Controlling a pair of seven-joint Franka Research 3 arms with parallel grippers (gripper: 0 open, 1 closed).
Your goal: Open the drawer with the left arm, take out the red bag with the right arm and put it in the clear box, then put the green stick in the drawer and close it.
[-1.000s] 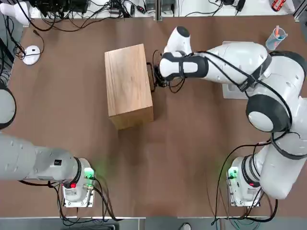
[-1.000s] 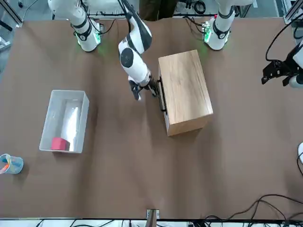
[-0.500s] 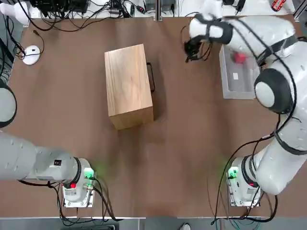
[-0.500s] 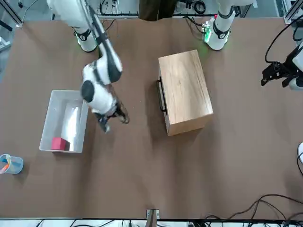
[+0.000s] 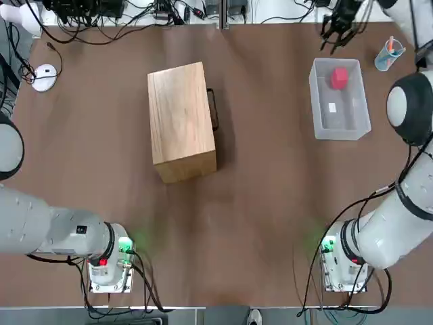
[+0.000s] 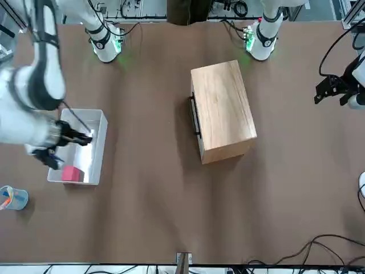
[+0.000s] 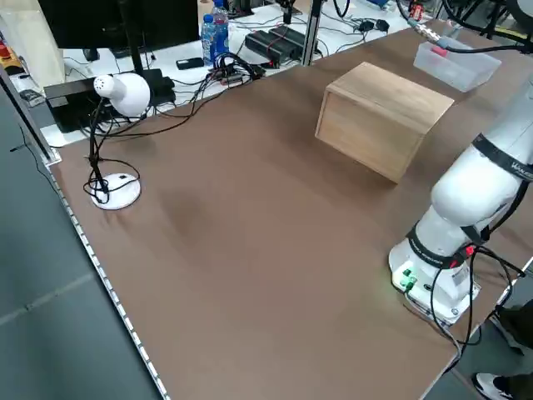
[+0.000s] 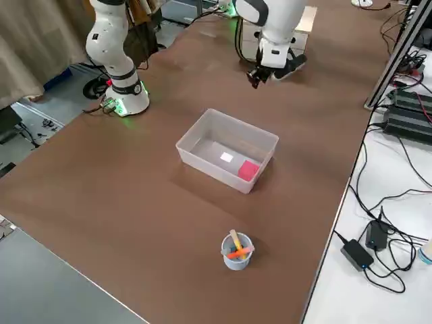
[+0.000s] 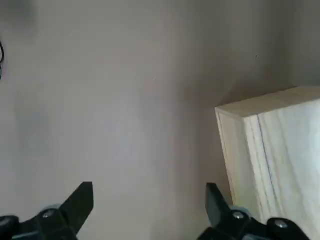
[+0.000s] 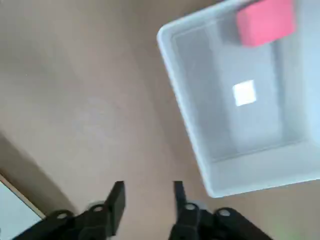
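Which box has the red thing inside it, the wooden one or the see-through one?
The clear box near the right gripper. The red bag lies at one end of it. The wooden box is shut, so nothing shows inside.

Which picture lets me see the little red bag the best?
The right wrist view: the red bag looks biggest there, lying in the clear box. The top, front and right side views show it smaller in the box. In the left side view it is only a far-off red speck, and the left wrist view misses it.
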